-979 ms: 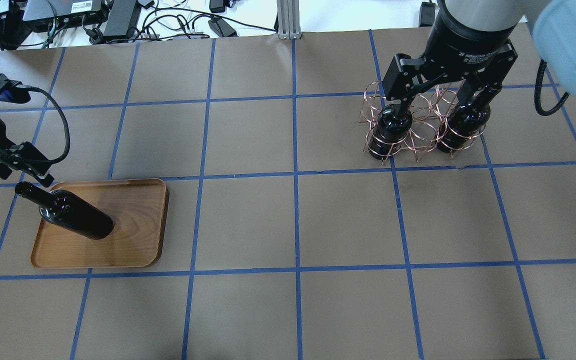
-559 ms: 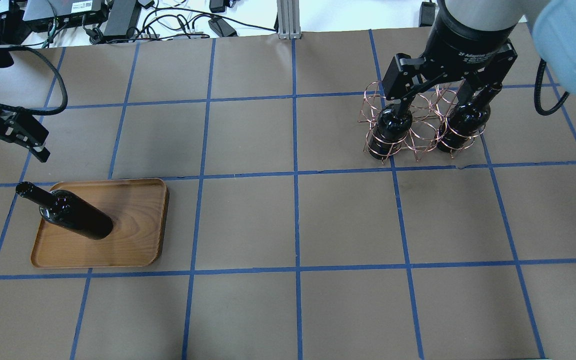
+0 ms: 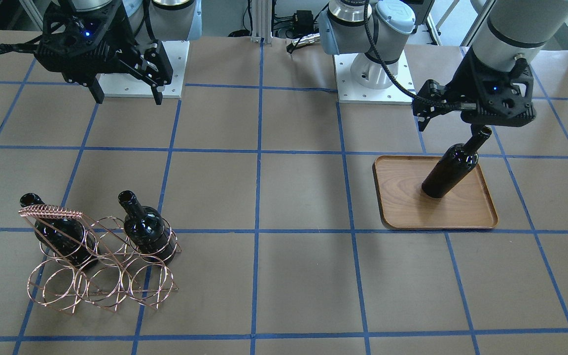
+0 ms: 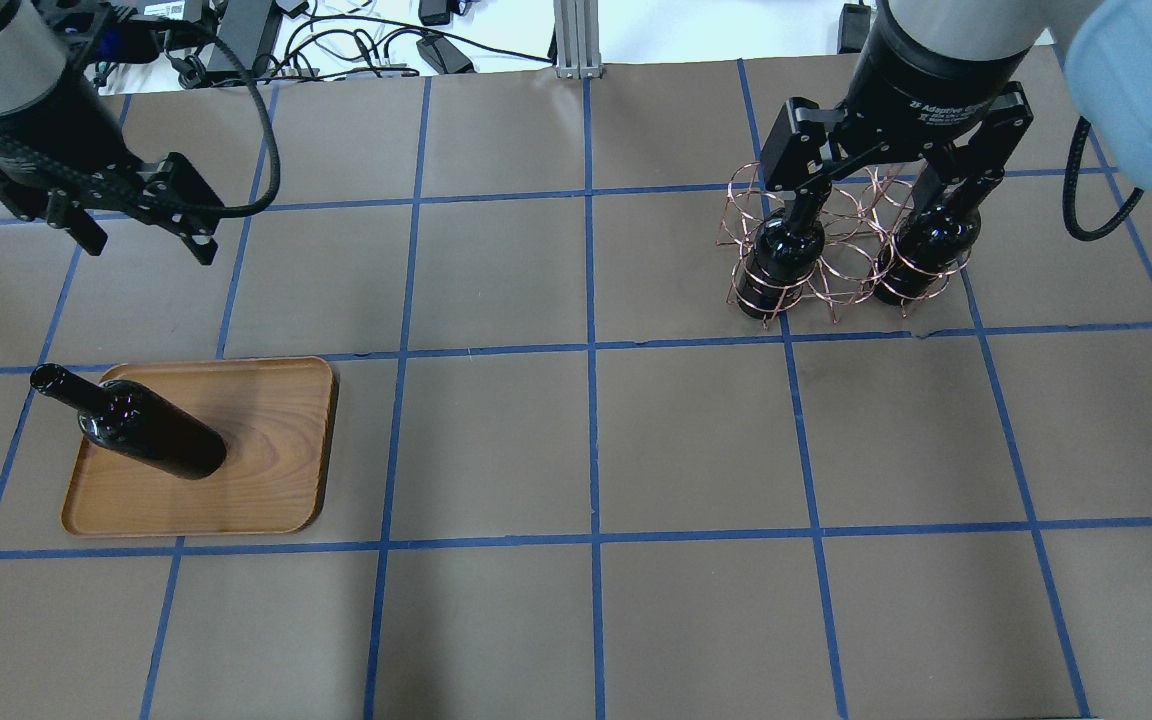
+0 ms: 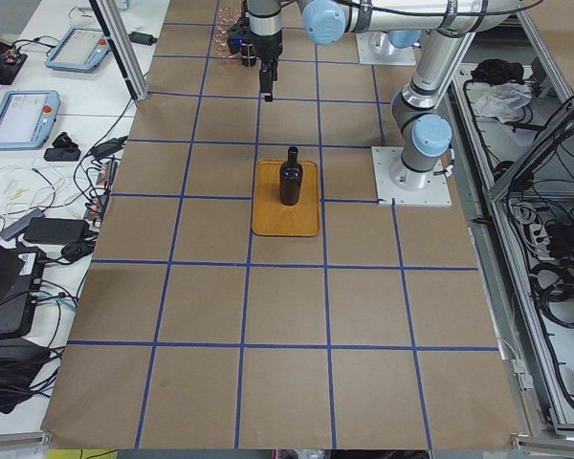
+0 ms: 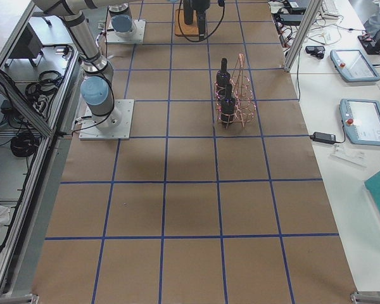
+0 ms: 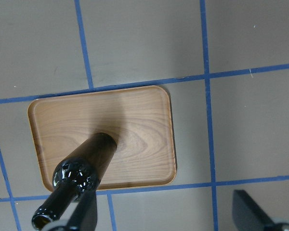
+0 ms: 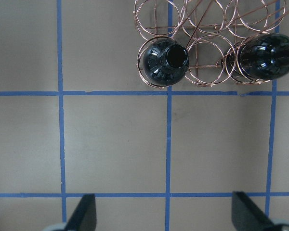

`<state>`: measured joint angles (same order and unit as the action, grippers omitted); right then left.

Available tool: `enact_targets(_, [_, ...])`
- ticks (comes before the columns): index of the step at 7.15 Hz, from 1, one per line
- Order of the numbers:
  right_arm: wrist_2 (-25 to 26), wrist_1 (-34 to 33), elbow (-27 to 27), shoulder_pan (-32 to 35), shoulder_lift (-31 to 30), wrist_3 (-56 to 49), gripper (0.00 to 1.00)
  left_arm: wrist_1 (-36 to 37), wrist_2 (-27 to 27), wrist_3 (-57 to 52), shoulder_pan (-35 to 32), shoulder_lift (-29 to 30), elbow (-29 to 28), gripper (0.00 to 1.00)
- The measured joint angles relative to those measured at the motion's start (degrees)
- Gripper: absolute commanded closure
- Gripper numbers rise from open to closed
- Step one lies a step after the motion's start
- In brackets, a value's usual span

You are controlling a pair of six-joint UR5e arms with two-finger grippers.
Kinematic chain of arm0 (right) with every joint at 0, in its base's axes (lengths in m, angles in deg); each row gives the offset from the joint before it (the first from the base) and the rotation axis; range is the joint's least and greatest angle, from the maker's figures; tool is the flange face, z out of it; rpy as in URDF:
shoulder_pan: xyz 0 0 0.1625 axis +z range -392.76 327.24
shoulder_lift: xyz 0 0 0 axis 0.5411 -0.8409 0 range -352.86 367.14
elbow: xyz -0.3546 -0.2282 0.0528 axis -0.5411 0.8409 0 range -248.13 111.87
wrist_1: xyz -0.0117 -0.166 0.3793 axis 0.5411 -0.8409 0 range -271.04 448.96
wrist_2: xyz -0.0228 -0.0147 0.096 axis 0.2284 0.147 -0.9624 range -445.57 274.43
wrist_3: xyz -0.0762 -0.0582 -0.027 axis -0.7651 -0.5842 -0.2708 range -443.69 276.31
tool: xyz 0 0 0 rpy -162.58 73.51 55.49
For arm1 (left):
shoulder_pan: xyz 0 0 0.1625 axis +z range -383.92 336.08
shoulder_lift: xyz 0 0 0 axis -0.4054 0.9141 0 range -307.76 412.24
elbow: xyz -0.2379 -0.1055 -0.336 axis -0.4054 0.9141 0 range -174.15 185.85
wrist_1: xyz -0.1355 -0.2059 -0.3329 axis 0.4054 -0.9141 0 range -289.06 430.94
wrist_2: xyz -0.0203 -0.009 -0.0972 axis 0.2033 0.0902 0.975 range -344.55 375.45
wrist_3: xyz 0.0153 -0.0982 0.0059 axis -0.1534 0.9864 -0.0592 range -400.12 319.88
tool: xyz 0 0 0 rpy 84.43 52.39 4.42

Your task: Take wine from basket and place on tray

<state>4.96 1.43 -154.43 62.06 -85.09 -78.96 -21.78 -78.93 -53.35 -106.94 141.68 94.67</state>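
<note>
On tray [image 4: 276, 480], one wine [image 4: 151, 435] stands upright, free of any grip. Left tool [image 4: 151, 248] spread, empty, high above bottle mouth. Right tool [image 3: 129, 97] spread, empty, high beside basket [image 3: 96, 276] holding two bottles [image 3: 146, 231]. Likely next: centre right tool over one neck, pinch below lip, lift straight so rings don't snag

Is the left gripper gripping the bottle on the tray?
No, the left gripper is open, up clear of the bottle standing on the tray.
</note>
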Motion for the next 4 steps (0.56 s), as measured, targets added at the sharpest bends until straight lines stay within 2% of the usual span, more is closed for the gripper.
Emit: enact_targets(4, [-0.1, 0.3, 0.0, 0.0, -0.1, 0.7, 0.00, 0.7, 0.9, 7.3, -7.3, -1.7, 0.1, 0.00])
